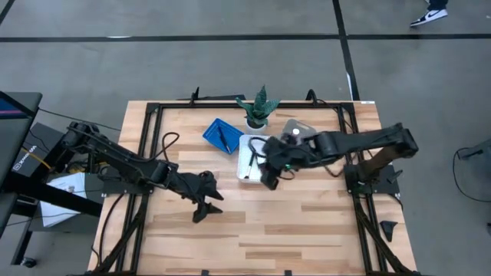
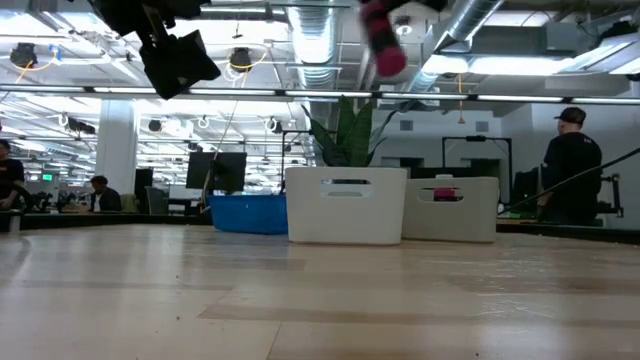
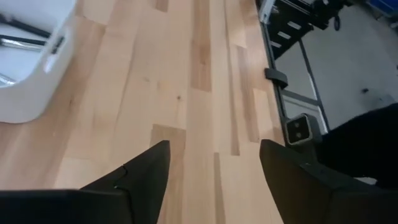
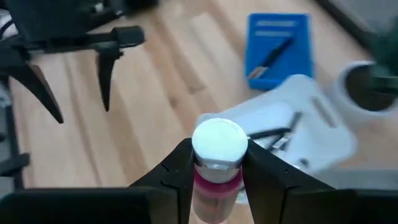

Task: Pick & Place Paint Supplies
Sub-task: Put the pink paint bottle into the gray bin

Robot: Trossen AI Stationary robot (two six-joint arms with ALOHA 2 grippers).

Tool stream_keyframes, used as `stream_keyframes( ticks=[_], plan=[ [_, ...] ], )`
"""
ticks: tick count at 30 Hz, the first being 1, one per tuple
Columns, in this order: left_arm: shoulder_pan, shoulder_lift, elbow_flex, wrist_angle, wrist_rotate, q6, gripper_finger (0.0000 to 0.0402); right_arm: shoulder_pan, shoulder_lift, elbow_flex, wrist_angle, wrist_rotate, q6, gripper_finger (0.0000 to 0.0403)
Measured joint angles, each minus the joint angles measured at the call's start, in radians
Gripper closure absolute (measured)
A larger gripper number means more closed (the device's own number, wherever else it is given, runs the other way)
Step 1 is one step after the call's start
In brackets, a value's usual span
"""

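Observation:
My right gripper (image 4: 217,157) is shut on a small pink bottle with a white cap (image 4: 219,140), high above the table beside the white tray (image 1: 247,159). In the low view the bottle (image 2: 384,48) shows near the top, tilted. The white tray (image 4: 298,121) holds several thin paintbrushes (image 4: 273,133). A dark brush (image 4: 272,55) lies in the blue tray (image 1: 221,135). My left gripper (image 1: 207,208) hovers open over bare wood on the table's left half, its fingers (image 3: 146,171) spread with nothing between them. My right gripper pinches the bottle between its two fingers just below the white cap, on the pink upper body (image 4: 217,177). The fingers slant down from the table's right side. The bottle is lifted clear and tilted, its cap pointing up toward the wrist.
A grey tray (image 1: 301,127) stands to the right of the white tray, and a small green potted plant (image 1: 258,108) stands behind the white tray, at the far middle. Bare wood lies across the near half (image 1: 261,238). A black frame runs along the table's edges (image 1: 146,153). A person stands in the room beyond (image 2: 572,165).

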Motion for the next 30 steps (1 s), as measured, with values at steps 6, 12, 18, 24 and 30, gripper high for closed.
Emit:
stream_keyframes(
  ticks=[6, 12, 18, 24, 30],
  plan=[
    [0.000, 0.000, 0.000, 0.000, -0.046, 0.002, 0.0177, 0.050, -0.106, 0.000, -0.185, 0.221, 0.131, 0.0297],
    [0.000, 0.000, 0.000, 0.000, -0.066, 0.002, 0.0187, 0.119, -0.212, 0.000, -0.414, 0.452, 0.350, 0.0295],
    [0.000, 0.000, 0.000, 0.001, -0.097, 0.002, 0.0186, 0.204, -0.266, 0.000, -0.626, 0.624, 0.599, 0.0295],
    [0.000, 0.000, 0.000, 0.006, -0.118, 0.002, 0.0188, 0.234, -0.317, -0.165, -0.583, 0.671, 0.741, 0.0295],
    [0.003, 0.000, 0.000, 0.024, -0.140, 0.002, 0.0189, 0.224, -0.449, -0.471, -0.478, 0.674, 0.878, 0.0295]
  ],
)
